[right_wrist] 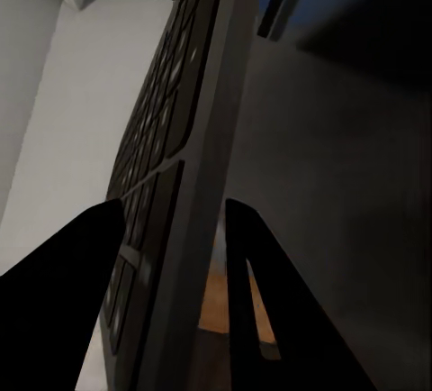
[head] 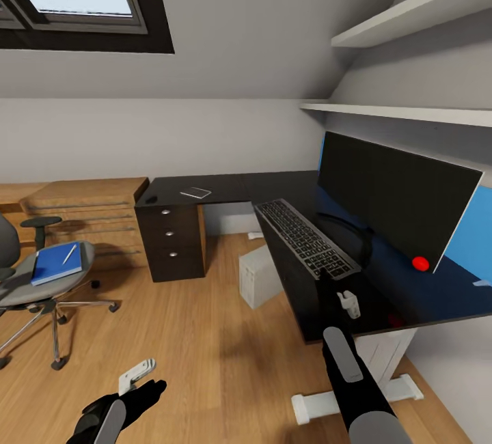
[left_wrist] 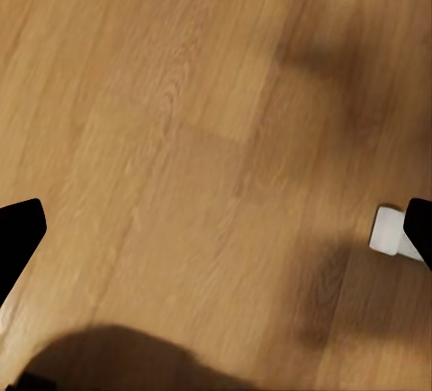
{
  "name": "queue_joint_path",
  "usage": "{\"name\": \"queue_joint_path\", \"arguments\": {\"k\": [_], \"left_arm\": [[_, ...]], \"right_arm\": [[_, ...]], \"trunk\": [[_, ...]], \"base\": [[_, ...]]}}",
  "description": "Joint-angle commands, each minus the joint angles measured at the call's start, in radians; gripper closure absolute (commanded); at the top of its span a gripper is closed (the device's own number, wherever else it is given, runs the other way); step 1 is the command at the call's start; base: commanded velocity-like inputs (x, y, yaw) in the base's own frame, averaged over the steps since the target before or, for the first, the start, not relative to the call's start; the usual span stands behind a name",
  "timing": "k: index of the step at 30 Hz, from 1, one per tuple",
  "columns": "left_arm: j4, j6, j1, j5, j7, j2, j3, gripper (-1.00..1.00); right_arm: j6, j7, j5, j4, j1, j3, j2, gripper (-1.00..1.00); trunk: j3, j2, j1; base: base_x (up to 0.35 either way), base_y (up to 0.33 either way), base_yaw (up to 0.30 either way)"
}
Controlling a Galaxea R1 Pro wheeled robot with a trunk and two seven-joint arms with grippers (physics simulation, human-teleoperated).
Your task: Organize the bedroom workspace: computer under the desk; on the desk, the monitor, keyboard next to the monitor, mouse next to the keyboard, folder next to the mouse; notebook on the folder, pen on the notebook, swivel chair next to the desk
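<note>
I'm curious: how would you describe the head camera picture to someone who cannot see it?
A black desk holds a monitor and a keyboard, with the right claw at the keyboard's near end. Left, a swivel chair carries a blue folder and pen; a computer stands on the floor.

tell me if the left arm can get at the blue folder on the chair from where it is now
Probably not yet. The left gripper hangs low over bare floor, while the folder lies on the swivel chair seat, well off to the side and further away. Nothing blocks the way, but the robot would likely need to move closer.
</note>
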Motion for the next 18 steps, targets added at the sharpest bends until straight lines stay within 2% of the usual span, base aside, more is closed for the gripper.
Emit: {"name": "queue_joint_path", "arguments": {"k": [1, 9, 12, 18], "left_arm": [[-0.002, 0.003, 0.0, 0.011, 0.007, 0.0, 0.0, -1.0], [-0.029, 0.002, 0.0, 0.011, 0.003, 0.0, 0.002, -1.0], [-0.032, 0.001, 0.0, 0.011, 0.003, 0.0, 0.002, -1.0], [-0.032, 0.001, 0.0, 0.011, 0.002, 0.0, 0.002, -1.0]], "right_arm": [[-0.033, -0.032, -0.007, 0.012, -0.001, 0.002, 0.002, 1.0], [-0.135, -0.063, -0.005, 0.037, -0.001, 0.007, 0.005, 1.0], [-0.152, -0.065, -0.005, 0.048, -0.001, 0.01, 0.006, 1.0], [-0.172, -0.066, -0.005, 0.06, -0.001, 0.012, 0.008, 1.0]], "trunk": [[-0.001, -0.001, 0.0], [-0.001, -0.001, 0.0], [-0.001, -0.001, 0.0], [-0.001, -0.001, 0.0]], "base": [[0.004, 0.0, 0.0], [0.001, 0.0, 0.0], [0.022, 0.0, 0.0], [0.23, 0.0, 0.0]]}}
